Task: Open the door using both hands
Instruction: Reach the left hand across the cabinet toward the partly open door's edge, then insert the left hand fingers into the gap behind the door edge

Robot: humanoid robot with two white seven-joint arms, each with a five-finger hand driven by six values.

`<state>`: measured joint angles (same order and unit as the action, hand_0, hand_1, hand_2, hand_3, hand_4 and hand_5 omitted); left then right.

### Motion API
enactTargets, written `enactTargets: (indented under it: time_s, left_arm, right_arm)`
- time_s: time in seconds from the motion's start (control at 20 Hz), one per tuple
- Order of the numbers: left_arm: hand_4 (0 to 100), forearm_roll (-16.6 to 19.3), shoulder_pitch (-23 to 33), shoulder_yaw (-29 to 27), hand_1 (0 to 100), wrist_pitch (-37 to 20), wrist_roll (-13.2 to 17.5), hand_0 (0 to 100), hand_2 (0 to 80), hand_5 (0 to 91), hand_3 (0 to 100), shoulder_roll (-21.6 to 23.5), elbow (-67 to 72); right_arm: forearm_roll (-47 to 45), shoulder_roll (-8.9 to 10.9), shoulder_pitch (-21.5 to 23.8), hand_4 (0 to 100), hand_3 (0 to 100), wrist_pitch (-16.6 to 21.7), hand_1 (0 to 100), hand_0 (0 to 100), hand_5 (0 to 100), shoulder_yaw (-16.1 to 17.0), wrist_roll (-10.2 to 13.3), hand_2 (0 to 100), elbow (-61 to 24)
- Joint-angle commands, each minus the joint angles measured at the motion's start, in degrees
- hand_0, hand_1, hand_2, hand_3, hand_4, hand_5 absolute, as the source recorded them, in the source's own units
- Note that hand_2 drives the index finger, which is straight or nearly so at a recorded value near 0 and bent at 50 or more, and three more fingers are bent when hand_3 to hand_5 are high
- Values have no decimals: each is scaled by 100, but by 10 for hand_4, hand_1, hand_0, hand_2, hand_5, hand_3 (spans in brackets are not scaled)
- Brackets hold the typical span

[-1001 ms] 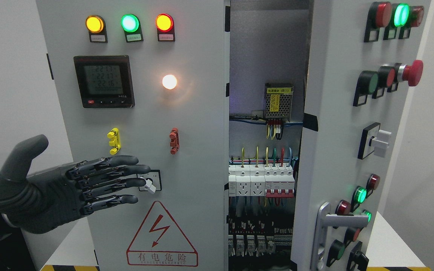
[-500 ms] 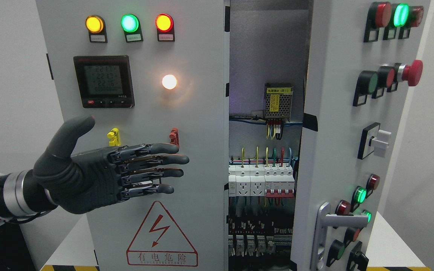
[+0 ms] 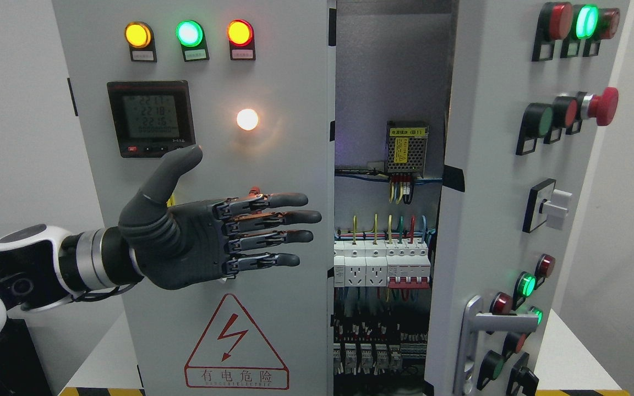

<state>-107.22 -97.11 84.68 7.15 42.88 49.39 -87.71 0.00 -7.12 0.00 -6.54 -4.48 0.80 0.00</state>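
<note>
Left hand [image 3: 207, 242], fingers spread and empty, has travelled rightward across the left door [image 3: 284, 181] over 1 s, nearing its free edge; right door [image 3: 493, 181] already ajar.

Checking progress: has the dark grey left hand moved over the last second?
Yes. The left hand has travelled rightward and slightly up across the grey left door, its fingertips nearing that door's right edge.

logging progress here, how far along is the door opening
Partly done: the right door is swung open, showing the wiring inside. In hand: the left hand, fingers spread and holding nothing, reaches across the left door toward its free edge. Left: swinging the right door further open. The right hand is out of view.
</note>
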Motion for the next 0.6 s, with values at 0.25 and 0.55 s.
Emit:
enactTargets:
  time_s: [0.25,0.55]
  left_arm:
    - [0,-370,-292,717,0,23,-25,0,0,0,0,-1766,939]
    - [0,-300,-186,242,0,49,-263,0,0,0,0,-2214,949]
  right_arm:
    - [123,0,176,0,0,4,0,382,0,0,-1,0,-185]
    - [123,0,176,0,0,4,0,382,0,0,-1,0,-185]
